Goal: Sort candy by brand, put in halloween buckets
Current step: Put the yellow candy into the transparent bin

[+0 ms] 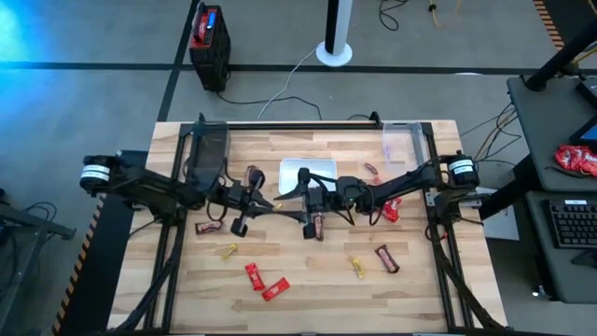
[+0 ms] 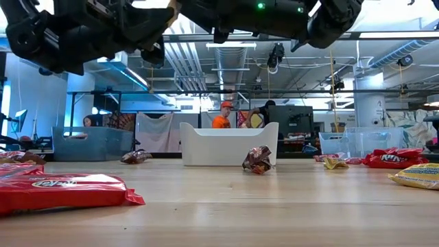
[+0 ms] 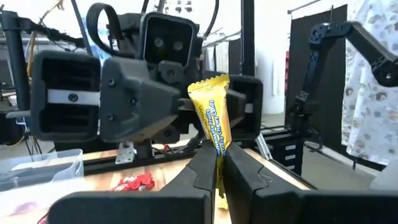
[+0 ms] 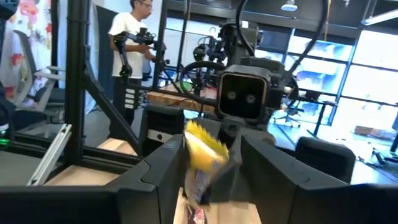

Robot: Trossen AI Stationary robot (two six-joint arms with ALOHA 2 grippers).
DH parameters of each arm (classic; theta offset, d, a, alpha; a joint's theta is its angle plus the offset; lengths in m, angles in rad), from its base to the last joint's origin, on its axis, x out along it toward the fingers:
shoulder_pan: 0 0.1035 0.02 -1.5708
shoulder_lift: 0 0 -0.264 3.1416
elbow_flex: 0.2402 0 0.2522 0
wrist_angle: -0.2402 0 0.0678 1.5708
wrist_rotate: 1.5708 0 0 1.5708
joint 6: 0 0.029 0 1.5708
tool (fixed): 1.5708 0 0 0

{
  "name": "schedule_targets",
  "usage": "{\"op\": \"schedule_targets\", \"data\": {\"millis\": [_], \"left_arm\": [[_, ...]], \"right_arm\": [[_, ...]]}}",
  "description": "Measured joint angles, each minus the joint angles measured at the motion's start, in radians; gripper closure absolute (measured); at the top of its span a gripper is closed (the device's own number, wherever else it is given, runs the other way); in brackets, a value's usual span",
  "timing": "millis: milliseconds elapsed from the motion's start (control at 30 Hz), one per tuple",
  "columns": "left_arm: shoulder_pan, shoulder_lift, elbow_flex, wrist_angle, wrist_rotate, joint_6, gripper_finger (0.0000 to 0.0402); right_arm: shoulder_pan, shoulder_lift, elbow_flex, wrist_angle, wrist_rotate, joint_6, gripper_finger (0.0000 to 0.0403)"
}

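Just in front of the white tray (image 1: pixel 308 169), the left gripper (image 3: pixel 219 163) pinches a yellow candy (image 3: pixel 212 121) between the right gripper's (image 4: pixel 208 163) parted fingers, seemingly a handover, while most candy remains scattered on the table.

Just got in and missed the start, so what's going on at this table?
The two arms meet above the middle of the table. The left gripper is shut on a yellow candy, holding it upright right before the right gripper, whose fingers stand open around it. It looks like a hand-over. Red, brown and yellow candies lie scattered on the table; the white tray sits behind them.
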Motion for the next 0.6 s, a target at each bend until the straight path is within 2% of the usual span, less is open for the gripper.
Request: {"op": "schedule_targets", "data": {"millis": [167, 367, 467, 600], "left_arm": [[0.0, 0.02, 0.014, 0.014, 0.034, 0.0, 0.0401], [0.0, 0.022, 0.013, 0.016, 0.04, 0.001, 0.0401], [0.0, 0.022, 0.013, 0.014, 0.039, -0.002, 0.0391], [0.0, 0.021, 0.013, -0.001, 0.039, -0.027, 0.0344]], "right_arm": [[0.0, 0.0, 0.0, -0.002, -0.021, 0.0, 0.0291], [0.0, 0.0, 0.0, -0.006, -0.055, -0.001, 0.0377], [0.0, 0.0, 0.0, -0.007, -0.056, 0.002, 0.0383], [0.0, -0.006, -0.001, -0.022, -0.056, 0.026, 0.0387]]}}
